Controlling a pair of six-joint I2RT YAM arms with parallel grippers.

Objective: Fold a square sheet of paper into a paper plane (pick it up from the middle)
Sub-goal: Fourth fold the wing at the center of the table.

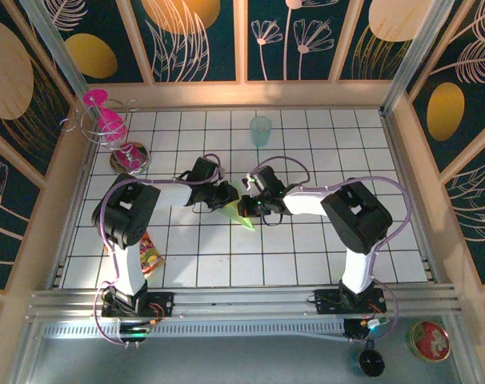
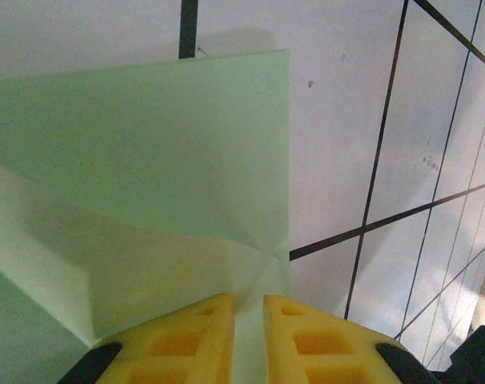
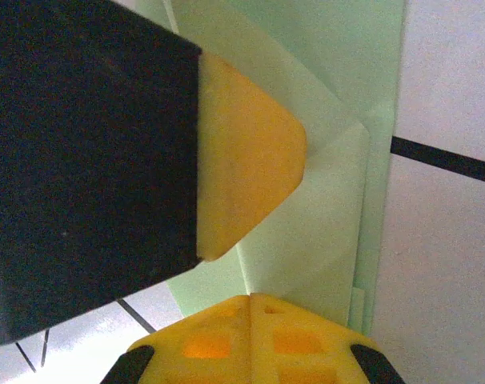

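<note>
The square sheet of paper (image 1: 241, 216), light green and partly folded, lies at the middle of the tiled table between both grippers. In the left wrist view its creases (image 2: 146, 160) run together just ahead of my left gripper (image 2: 248, 298). That gripper's yellow fingers stand a narrow gap apart, and pale green paper shows in the gap. My right gripper (image 3: 250, 296) is shut, and a folded edge of the paper (image 3: 330, 200) runs into the seam between its pads. The left gripper's yellow finger (image 3: 250, 160) hangs over the paper close by. From above, the left gripper (image 1: 226, 196) and right gripper (image 1: 254, 202) nearly touch.
A translucent teal cup (image 1: 261, 130) stands at the back centre. A pink glass in a wire rack (image 1: 106, 120) and a round metal dish (image 1: 130, 158) sit at the back left. A colourful packet (image 1: 149, 254) lies beside the left arm's base. Wooden walls ring the table.
</note>
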